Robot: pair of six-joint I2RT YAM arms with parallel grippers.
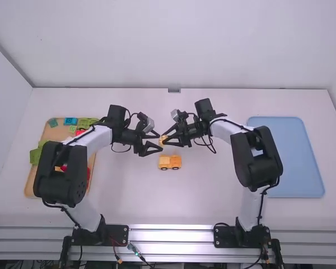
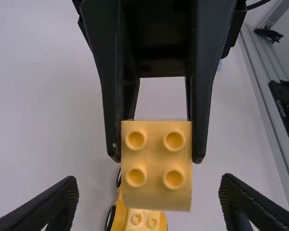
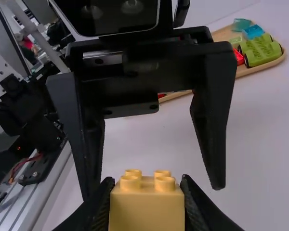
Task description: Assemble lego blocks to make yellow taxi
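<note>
In the high view my left gripper [image 1: 153, 142] stands open, facing my right gripper [image 1: 167, 139], which is shut on a yellow block [image 1: 162, 140]. The left wrist view has this yellow block [image 2: 156, 166] with its four studs facing the camera, between the open fingers of my left gripper [image 2: 147, 204], not touched by them. My right gripper [image 3: 147, 204] grips the yellow block [image 3: 147, 209] from both sides in its own wrist view. Below the grippers on the table stands the yellow wheeled car body [image 1: 169, 162]; part of the car body [image 2: 143, 220] shows behind the held block.
At the left a wooden tray [image 1: 31, 188] holds green, blue and red pieces, partly beneath the left arm. A blue tray [image 1: 291, 151] lies at the right, beside the right arm.
</note>
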